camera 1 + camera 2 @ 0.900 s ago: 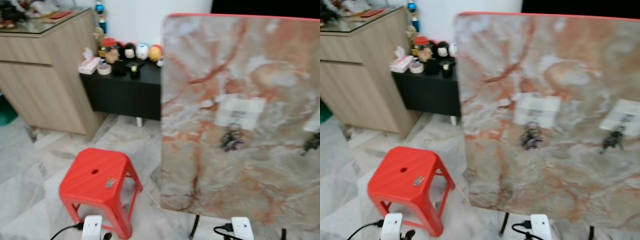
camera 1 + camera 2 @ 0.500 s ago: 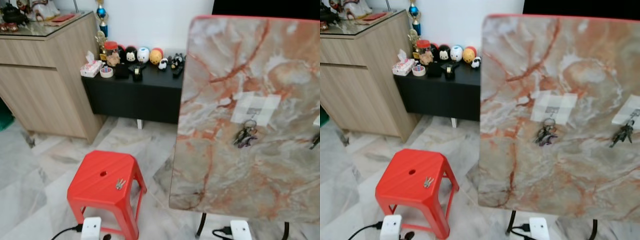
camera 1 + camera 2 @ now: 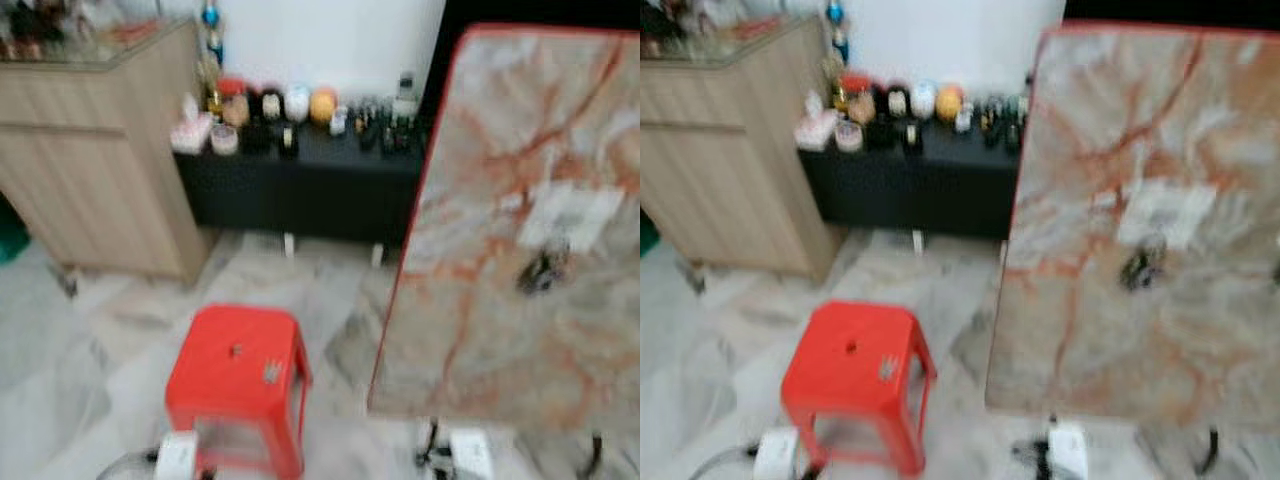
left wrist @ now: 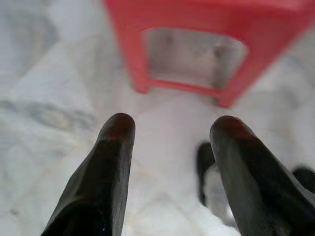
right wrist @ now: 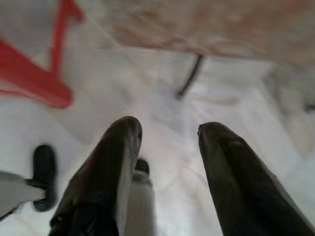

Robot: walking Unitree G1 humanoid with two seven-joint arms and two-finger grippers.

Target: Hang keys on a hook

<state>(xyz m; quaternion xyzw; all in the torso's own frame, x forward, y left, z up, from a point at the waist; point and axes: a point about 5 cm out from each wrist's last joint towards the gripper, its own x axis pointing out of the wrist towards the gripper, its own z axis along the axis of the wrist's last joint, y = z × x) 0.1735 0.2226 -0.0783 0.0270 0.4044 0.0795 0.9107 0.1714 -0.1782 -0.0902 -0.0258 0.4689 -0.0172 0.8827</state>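
A: Keys [image 3: 271, 373] lie on the red stool [image 3: 225, 400], near its right edge, well apart from both grippers; long axis too blurred to tell

B: Left gripper [image 4: 167, 132] hangs wide and empty, nearer, facing the stool's legs. Right gripper [image 5: 167, 130] also wide, over floor by the marble board [image 3: 1160, 300]

A: Head view alone gives the hook [image 3: 556, 240], already carrying another bunch

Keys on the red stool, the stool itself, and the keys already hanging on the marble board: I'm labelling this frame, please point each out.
keys [image 3: 270, 372], left eye view, middle of the bunch.
red stool [image 3: 215, 375], left eye view, bare seat top.
hanging keys [image 3: 1139, 266], right eye view, middle of the cluster.
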